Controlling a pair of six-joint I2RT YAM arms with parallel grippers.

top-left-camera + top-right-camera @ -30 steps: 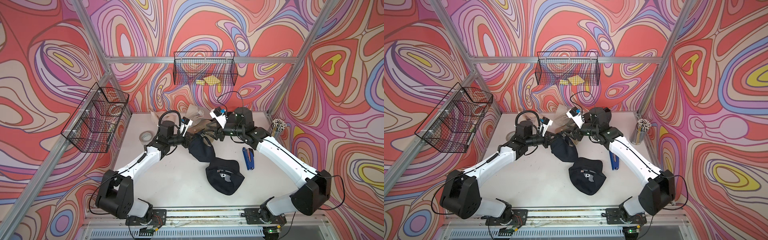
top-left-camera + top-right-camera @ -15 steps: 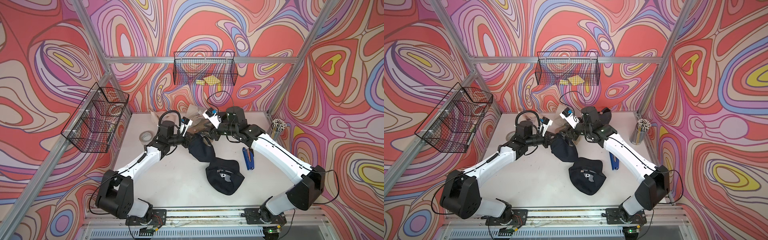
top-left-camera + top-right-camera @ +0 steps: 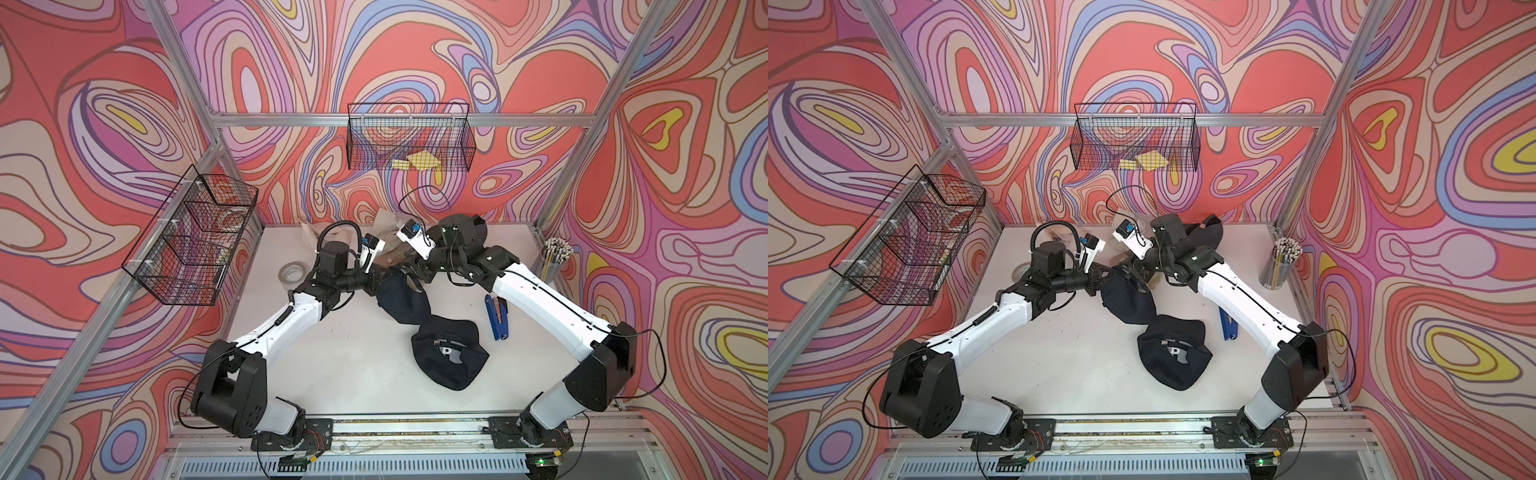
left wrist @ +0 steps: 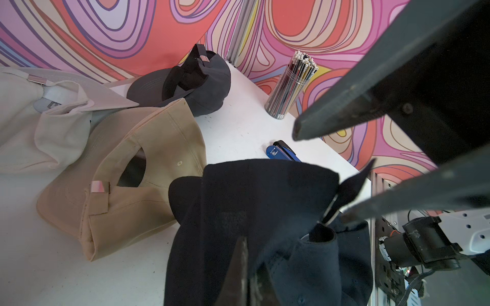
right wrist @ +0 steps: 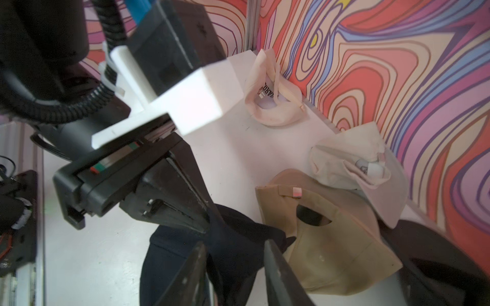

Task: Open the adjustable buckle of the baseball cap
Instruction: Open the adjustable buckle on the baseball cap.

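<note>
Cap (image 3: 400,300) in left gripper (image 5: 204,221); right gripper (image 5: 235,245) seemingly astride

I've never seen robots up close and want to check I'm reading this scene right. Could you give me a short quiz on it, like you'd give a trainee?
1. True or false: the left gripper is shut on the held cap.
2. Which of these lies on the table? A) a blue stapler B) scissors C) a mug
3. What fills the cup at the table's far corner?

Key: 1 true; 2 A; 3 pencils.
</note>
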